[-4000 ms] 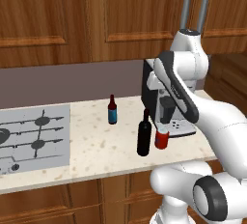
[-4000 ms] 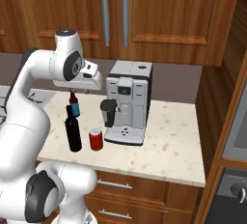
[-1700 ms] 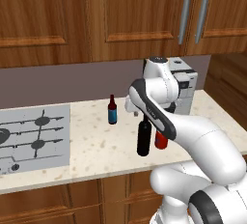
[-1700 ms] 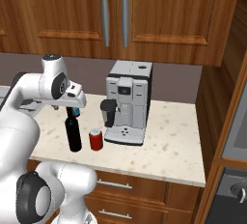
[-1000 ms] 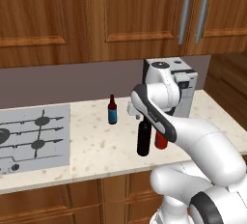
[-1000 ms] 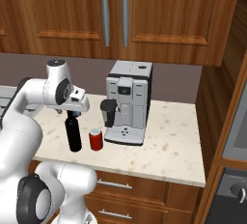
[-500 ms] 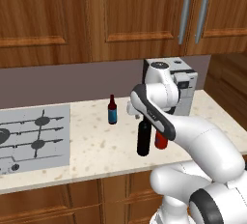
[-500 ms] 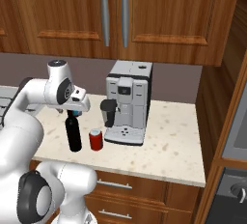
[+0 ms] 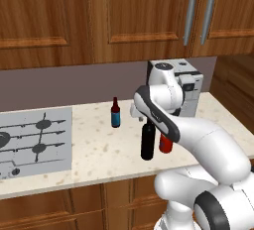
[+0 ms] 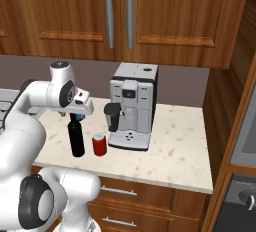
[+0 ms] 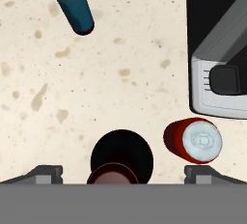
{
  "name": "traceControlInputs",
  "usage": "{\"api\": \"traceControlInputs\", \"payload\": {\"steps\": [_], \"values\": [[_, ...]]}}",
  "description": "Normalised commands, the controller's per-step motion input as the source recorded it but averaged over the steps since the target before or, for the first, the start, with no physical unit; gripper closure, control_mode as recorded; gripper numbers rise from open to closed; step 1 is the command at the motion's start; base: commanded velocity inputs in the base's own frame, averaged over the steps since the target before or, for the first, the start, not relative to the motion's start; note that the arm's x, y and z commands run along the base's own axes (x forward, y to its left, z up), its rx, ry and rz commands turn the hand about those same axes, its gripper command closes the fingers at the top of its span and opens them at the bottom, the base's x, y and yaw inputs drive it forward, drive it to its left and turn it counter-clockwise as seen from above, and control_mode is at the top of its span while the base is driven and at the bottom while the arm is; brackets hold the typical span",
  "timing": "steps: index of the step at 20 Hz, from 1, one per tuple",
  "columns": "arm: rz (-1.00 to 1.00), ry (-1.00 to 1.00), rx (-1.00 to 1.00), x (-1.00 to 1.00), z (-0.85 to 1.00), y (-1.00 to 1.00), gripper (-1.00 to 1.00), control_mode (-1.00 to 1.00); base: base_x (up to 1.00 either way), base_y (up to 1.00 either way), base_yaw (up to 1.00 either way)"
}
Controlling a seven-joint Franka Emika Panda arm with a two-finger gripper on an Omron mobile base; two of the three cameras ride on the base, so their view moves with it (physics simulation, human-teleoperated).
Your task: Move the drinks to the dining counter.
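A: Black wine bottle (image 9: 147, 142) stands centre frame in the left base view, on the beige speckled counter (image 9: 94, 149), touching nothing but the top.

B: And your gripper?

A: My gripper (image 11: 123, 171) hangs right over that bottle's cap; in the hand view the fingertips (image 11: 46, 172) sit at the bottom edge, spread wide either side of it, pinching nothing.

B: Other drinks?

A: Red can (image 10: 99, 144) just right of the wine bottle in the right base view, lower centre-left, close to the coffee machine (image 10: 132, 106). Dark-red bottle with blue label (image 9: 115, 112) is upright further back, centre-left of the left base view; upper left of the hand view.

B: Anything else?

A: Grey stovetop (image 9: 31, 141) at the left edge of the left base view, wooden cabinets (image 9: 124, 16) across the top.
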Motion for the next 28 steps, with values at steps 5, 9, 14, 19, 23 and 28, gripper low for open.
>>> {"api": "traceControlInputs", "payload": {"steps": [5, 9, 14, 19, 23, 28], "values": [[0.0, 0.0, 0.0, 0.02, -0.02, 0.0, -1.0, -1.0, 0.0, 0.0, 0.0], [0.0, 0.0, 0.0, 0.04, -0.04, 0.0, -1.0, -1.0, 0.0, 0.0, 0.0], [0.0, 0.0, 0.0, 0.02, -0.05, 0.0, -1.0, -1.0, 0.0, 0.0, 0.0], [0.0, 0.0, 0.0, 0.0, -0.09, 0.0, 1.0, -1.0, 0.0, 0.0, 0.0], [0.0, 0.0, 0.0, 0.0, -0.08, 0.0, 1.0, -1.0, 0.0, 0.0, 0.0], [0.0, 0.0, 0.0, 0.0, 0.0, 0.0, 1.0, -1.0, 0.0, 0.0, 0.0]]}}
